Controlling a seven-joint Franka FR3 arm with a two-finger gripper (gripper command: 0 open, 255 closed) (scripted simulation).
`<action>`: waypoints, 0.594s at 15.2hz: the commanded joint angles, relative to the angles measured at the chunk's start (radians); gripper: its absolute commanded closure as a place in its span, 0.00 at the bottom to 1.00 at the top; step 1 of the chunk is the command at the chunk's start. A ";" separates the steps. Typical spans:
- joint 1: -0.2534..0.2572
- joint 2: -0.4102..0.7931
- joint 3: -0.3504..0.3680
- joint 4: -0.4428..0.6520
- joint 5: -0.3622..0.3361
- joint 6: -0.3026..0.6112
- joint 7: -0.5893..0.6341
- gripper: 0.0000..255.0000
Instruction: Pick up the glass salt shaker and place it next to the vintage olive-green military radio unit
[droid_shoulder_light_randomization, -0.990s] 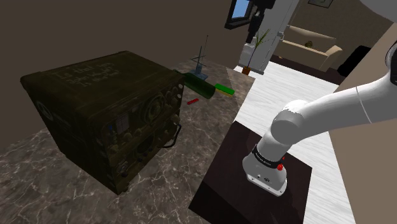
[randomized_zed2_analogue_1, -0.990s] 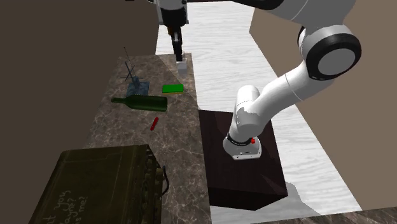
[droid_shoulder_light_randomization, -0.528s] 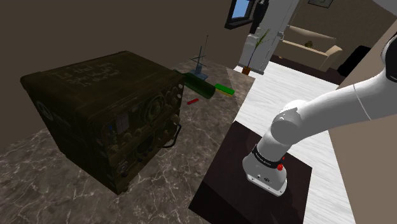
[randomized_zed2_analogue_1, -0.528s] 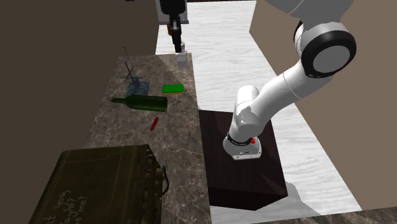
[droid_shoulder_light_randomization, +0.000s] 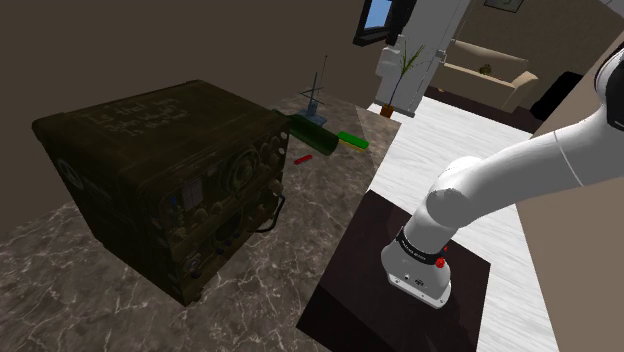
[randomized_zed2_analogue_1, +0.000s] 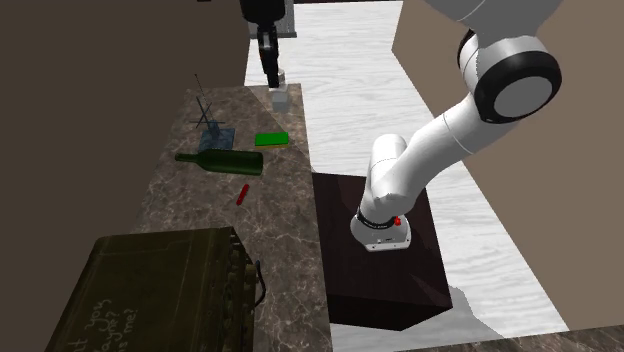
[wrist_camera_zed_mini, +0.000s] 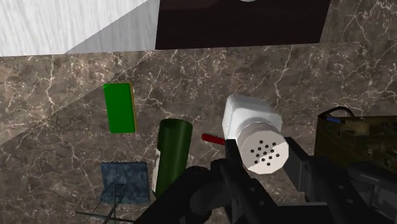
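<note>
White salt shaker (wrist_camera_zed_mini: 253, 127) clamped between the two black fingers of the end effector (wrist_camera_zed_mini: 261, 151), its perforated cap facing the wrist camera. Beneath it lies the marbled bench (wrist_camera_zed_mini: 63, 83), with a red item (wrist_camera_zed_mini: 213, 137) and a green bottle (wrist_camera_zed_mini: 172, 149) to one side of the shaker and the olive-green radio (wrist_camera_zed_mini: 356, 143) to the other. A green block (wrist_camera_zed_mini: 119, 107) lies beyond the bottle. In the second exterior view the shaker is at the bench's far end and the radio at its near end, well apart.

Veined marble counter (wrist_camera_zed_mini: 57, 89), matt white shaker (wrist_camera_zed_mini: 249, 122)
</note>
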 joint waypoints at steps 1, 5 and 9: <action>0.008 -0.009 0.042 -0.007 0.026 -0.002 0.053 1.00; 0.024 -0.005 0.127 -0.001 0.079 -0.002 0.157 1.00; 0.040 0.016 0.212 0.022 0.129 0.003 0.262 1.00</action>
